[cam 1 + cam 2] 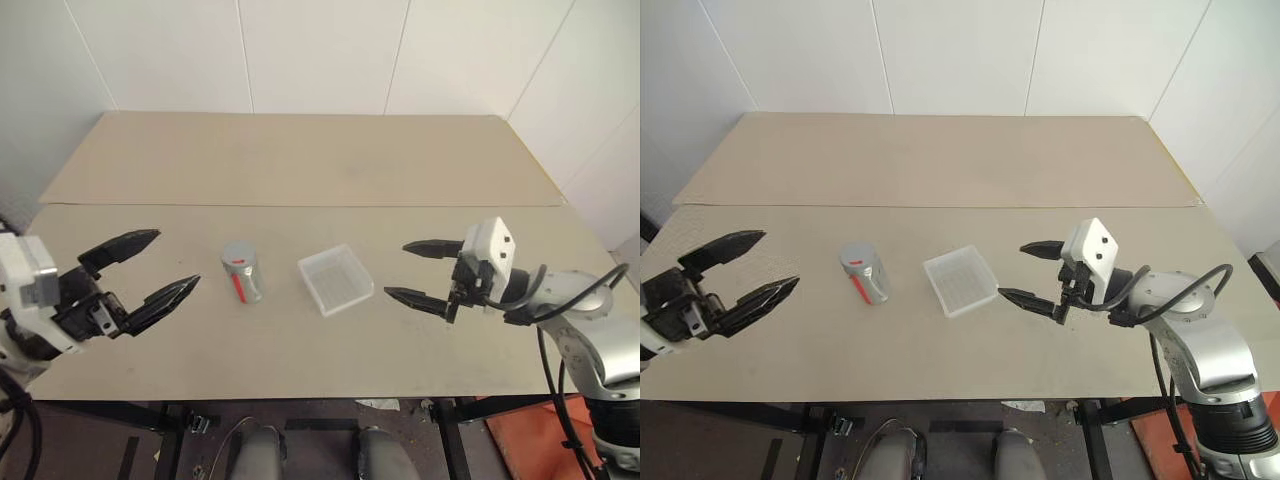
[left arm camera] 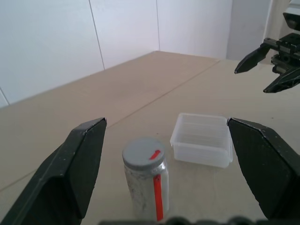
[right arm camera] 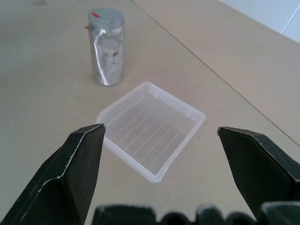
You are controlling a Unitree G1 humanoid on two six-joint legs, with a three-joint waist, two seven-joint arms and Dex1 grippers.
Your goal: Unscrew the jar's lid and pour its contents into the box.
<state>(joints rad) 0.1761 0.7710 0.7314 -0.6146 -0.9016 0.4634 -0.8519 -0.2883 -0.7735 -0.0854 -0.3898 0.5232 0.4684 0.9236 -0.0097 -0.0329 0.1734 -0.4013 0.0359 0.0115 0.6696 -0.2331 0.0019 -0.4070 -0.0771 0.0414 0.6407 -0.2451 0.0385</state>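
Jar stands upright on the table, lid screwed on, empty box just beside it. Left gripper and right gripper flank the pair, both spread wide, holding nothing, probably lined up to approach.

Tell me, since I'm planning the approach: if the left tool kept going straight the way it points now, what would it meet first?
Probably the jar: it stands upright, lid on, between the open left tool's fingers in its wrist view. The box lies beyond it. Height is uncertain; it might pass over the lid.
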